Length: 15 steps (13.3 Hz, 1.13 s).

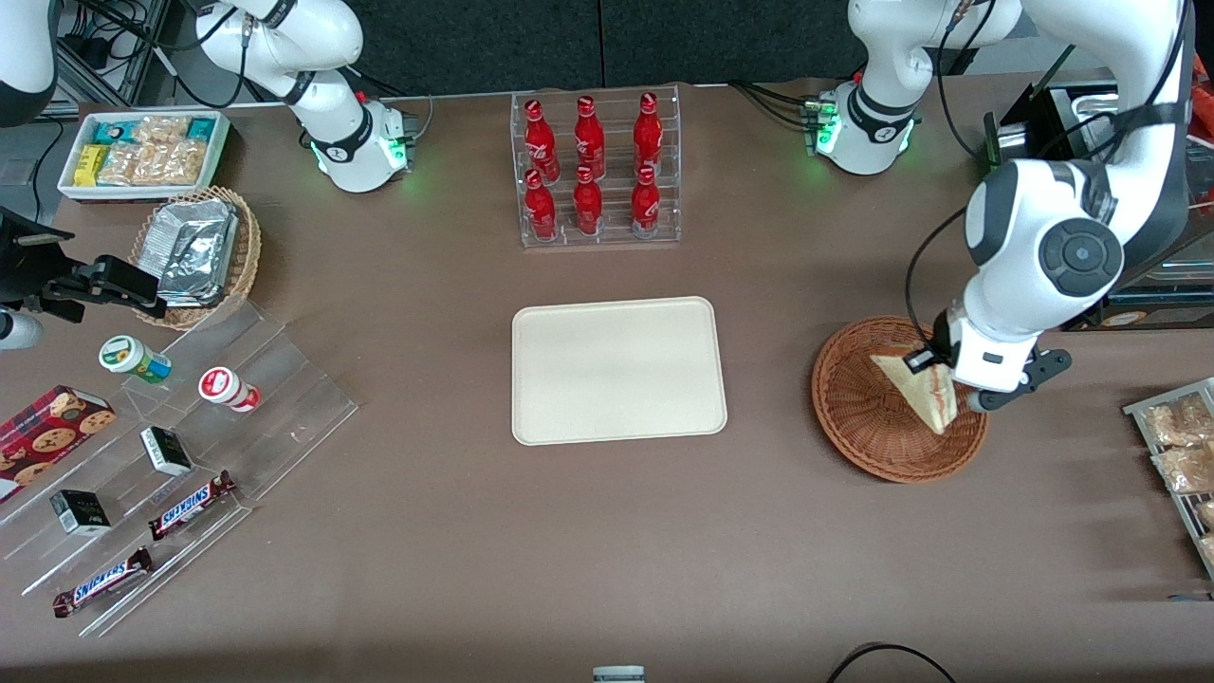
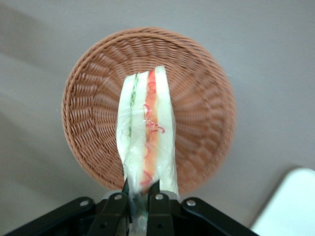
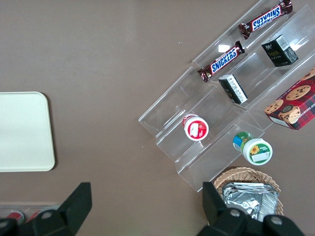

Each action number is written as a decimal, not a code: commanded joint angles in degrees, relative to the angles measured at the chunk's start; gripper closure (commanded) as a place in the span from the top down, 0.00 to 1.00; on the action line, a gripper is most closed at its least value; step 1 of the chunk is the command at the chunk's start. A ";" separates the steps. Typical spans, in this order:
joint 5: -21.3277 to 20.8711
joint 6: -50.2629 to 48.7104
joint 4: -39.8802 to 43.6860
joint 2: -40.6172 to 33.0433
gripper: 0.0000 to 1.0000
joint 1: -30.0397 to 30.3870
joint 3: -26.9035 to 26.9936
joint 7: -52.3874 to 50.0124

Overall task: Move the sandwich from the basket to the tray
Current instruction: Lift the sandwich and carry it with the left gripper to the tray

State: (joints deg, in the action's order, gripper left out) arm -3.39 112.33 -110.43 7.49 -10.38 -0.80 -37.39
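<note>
My left gripper [image 1: 934, 372] hangs over the round reddish-brown wicker basket [image 1: 877, 432] and is shut on the sandwich [image 1: 915, 389]. The sandwich is a plastic-wrapped wedge of white bread with red-orange filling. In the left wrist view the two black fingers [image 2: 157, 199] pinch the wedge's wrapped end. The sandwich [image 2: 147, 128] stretches away from the gripper [image 2: 140, 194] across the basket [image 2: 202, 118]. I cannot tell whether its tip still touches the weave. The cream tray [image 1: 616, 370] lies flat beside the basket, toward the table's middle, with nothing on it. One corner of the tray [image 2: 290, 206] shows in the wrist view.
A clear rack of red bottles [image 1: 597, 171] stands farther from the front camera than the tray. A metal rack of snack packets [image 1: 1181, 446] lies at the working arm's end. Clear steps with Snickers bars [image 1: 190, 503] and a tan basket of foil packets [image 1: 199, 251] sit toward the parked arm's end.
</note>
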 commanded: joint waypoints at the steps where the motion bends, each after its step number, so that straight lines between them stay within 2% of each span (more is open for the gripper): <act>1: -0.57 -5.80 7.14 2.08 0.00 -6.12 0.27 0.04; 4: -0.04 -5.19 10.66 5.67 0.00 -14.81 0.27 -0.31; 10: 0.23 -3.61 24.54 23.24 0.00 -28.09 0.01 -4.08; 13: 4.17 4.02 26.32 27.48 0.00 -31.35 0.01 -5.14; 15: 3.92 6.92 26.41 29.41 0.00 -33.55 0.01 -5.15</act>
State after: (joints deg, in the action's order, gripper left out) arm -0.18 118.16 -86.20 35.12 -41.58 -1.65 -41.77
